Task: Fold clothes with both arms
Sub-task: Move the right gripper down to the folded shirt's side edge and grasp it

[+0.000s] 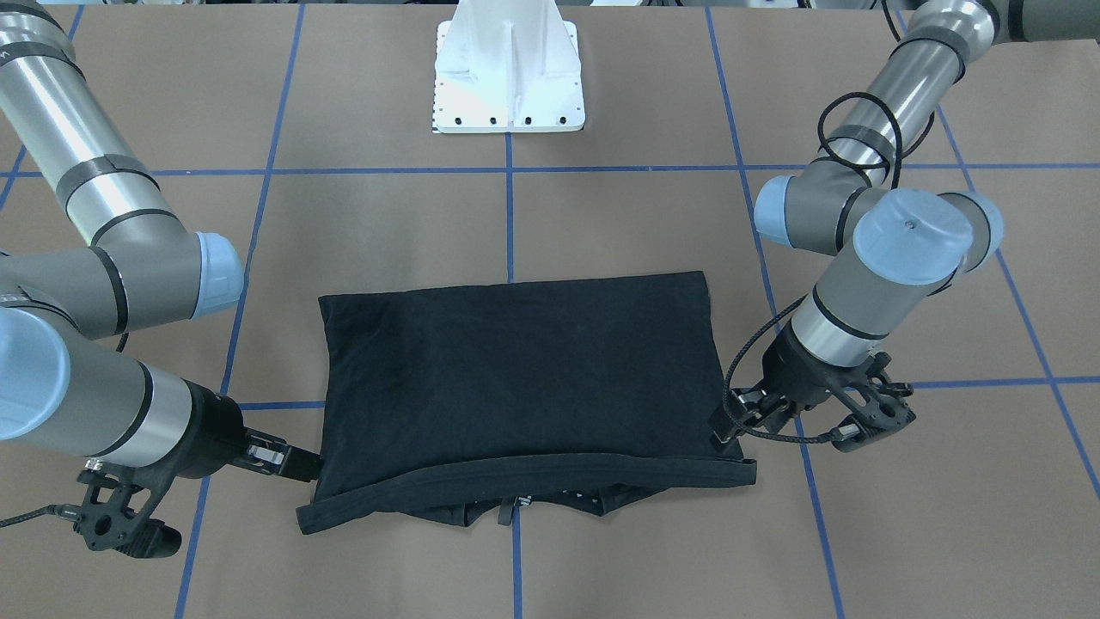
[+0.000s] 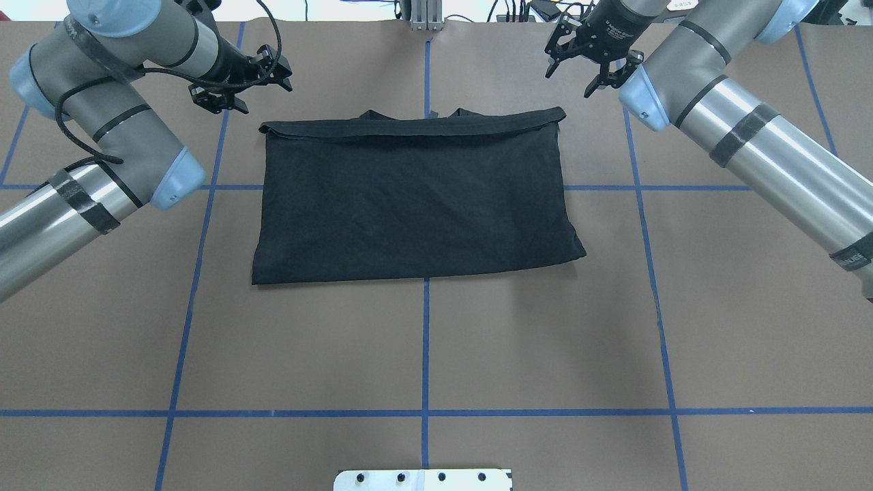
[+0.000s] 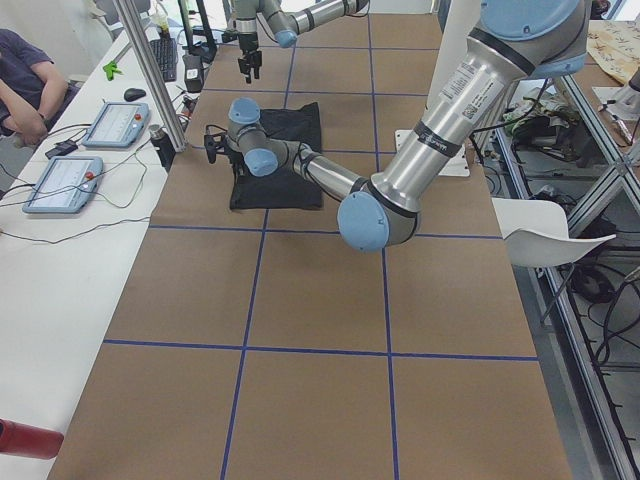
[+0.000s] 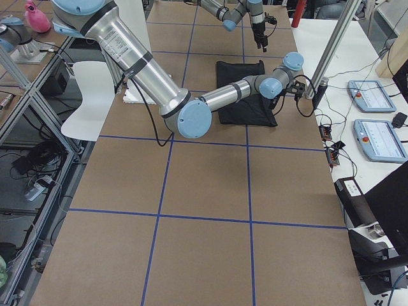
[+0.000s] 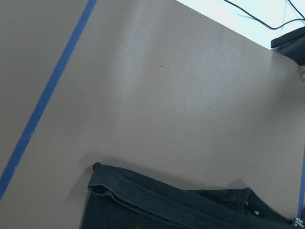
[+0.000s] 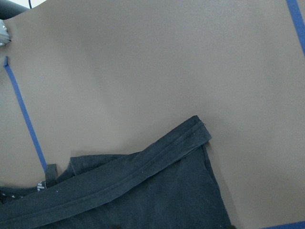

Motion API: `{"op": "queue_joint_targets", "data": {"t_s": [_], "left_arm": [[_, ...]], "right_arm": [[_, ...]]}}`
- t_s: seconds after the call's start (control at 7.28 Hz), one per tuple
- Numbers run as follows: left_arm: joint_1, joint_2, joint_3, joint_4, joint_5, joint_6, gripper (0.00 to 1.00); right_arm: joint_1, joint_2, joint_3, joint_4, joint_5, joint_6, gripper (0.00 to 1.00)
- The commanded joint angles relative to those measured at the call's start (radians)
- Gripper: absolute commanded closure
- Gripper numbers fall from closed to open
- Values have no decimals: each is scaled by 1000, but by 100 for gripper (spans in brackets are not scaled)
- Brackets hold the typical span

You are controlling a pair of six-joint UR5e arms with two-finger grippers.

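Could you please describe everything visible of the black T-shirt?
The black T-shirt, soft-looking fabric, is folded into a rough rectangle, plain side up. It lies flat on the brown table, stitched hem band along the edge farthest from the robot, a lower layer peeking past it. Nothing else visibly touches it.

I log L arm [image 1: 846,314], R arm [image 1: 103,284]: silver-grey tubes, lt-blue caps, blk cables; base [image 1: 507,86] white, bolted.
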Motion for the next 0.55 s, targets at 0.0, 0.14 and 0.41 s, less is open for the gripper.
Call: {"op": "queue_joint_targets", "data": {"t_s": [0.0, 0.14, 0.41], "left_arm": [[-16, -7, -4, 5, -8, 1, 0], [-21, -9, -19, 10, -8, -1, 0], [-39, -9, -73, 61, -8, -1, 0]], "right_arm": [[-8, -24, 29, 1, 5, 6, 1], [-38, -76, 73, -1, 11, 12, 1], [-103, -203, 193, 1, 6, 6, 1]]}}
